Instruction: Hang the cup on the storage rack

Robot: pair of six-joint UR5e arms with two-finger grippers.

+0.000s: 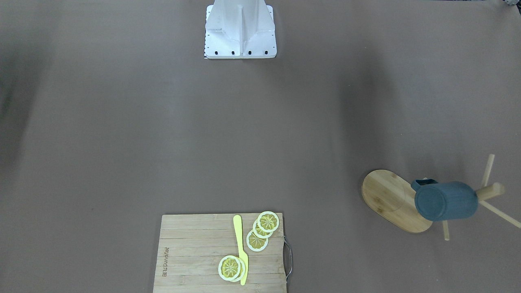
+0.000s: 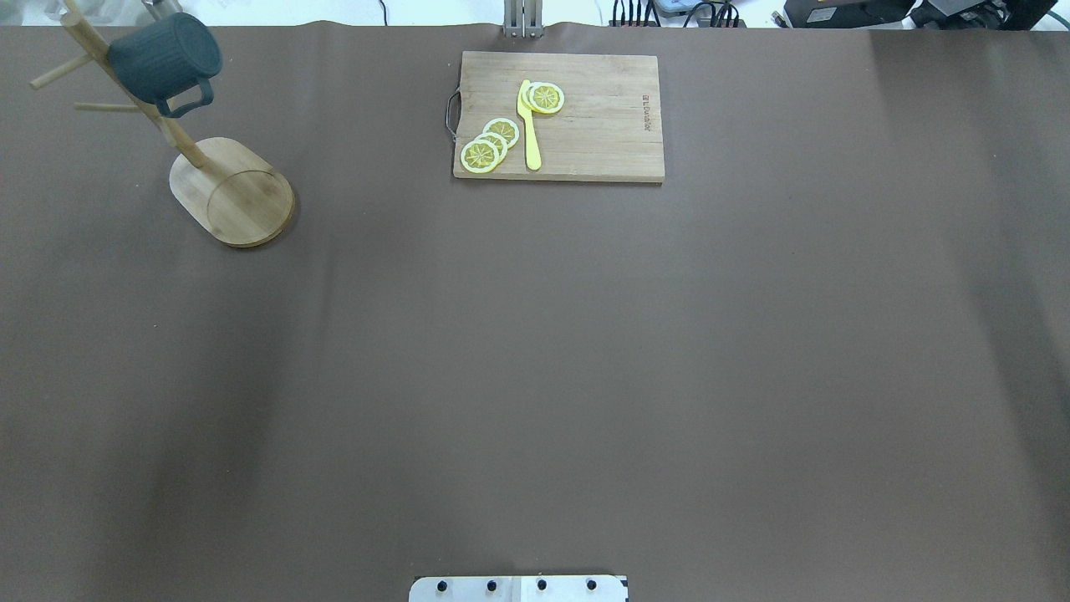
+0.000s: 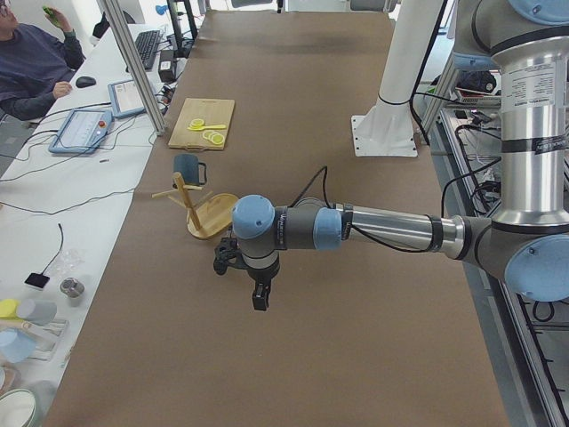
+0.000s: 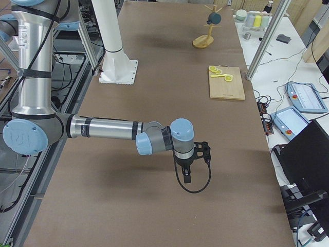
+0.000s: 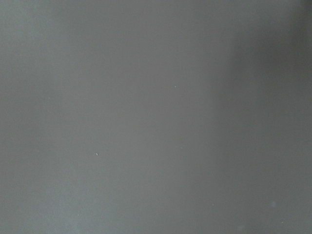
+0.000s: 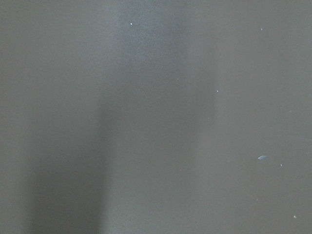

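Observation:
The dark teal cup (image 1: pixel 445 201) hangs by its handle on a peg of the bamboo storage rack (image 1: pixel 386 197), bottom facing the camera across the table. In the overhead view the cup (image 2: pixel 163 58) is at the far left, above the rack's oval base (image 2: pixel 242 196). Neither gripper touches it. The left gripper (image 3: pixel 259 298) shows only in the exterior left view, above bare table a short way from the rack (image 3: pixel 212 213). The right gripper (image 4: pixel 186 177) shows only in the exterior right view, far from the cup (image 4: pixel 214 18). I cannot tell whether either is open or shut.
A slatted cutting board (image 2: pixel 602 125) with lemon slices (image 2: pixel 489 144) and a yellow knife (image 2: pixel 529 125) lies at the table's far middle. The robot's white base (image 1: pixel 240 30) stands at the near edge. A person (image 3: pixel 31 62) sits at the side desk.

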